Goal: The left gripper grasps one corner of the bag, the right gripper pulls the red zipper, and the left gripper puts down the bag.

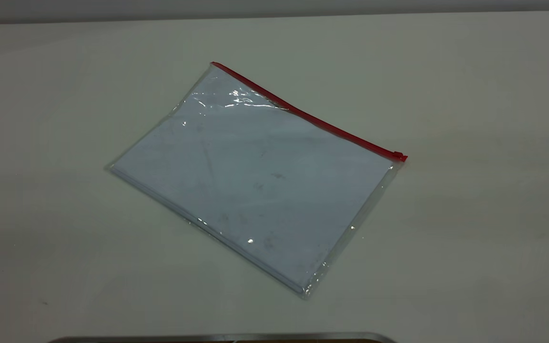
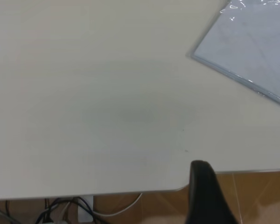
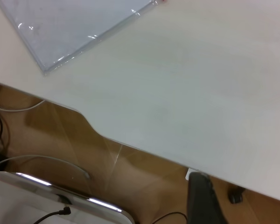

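None of the three steps appears begun. Bag (image 1: 255, 190) lies flat near the middle of the tabletop (image 1: 484, 238), turned at an angle to its edges, all four corners down. Zipper (image 1: 303, 114) runs along the bag's long side facing the far edge; its slider (image 1: 399, 156) sits at the end nearer the right edge, so which way it must travel is a judgement, likely toward the opposite end. Left tool (image 2: 210, 196) hangs at the tabletop's left edge, well apart from the bag; only one dark finger shows, but the tool is open. Right tool (image 3: 203, 200) likewise hangs off the right edge, also open. Remaining: corner grasp, zipper pull, set-down.
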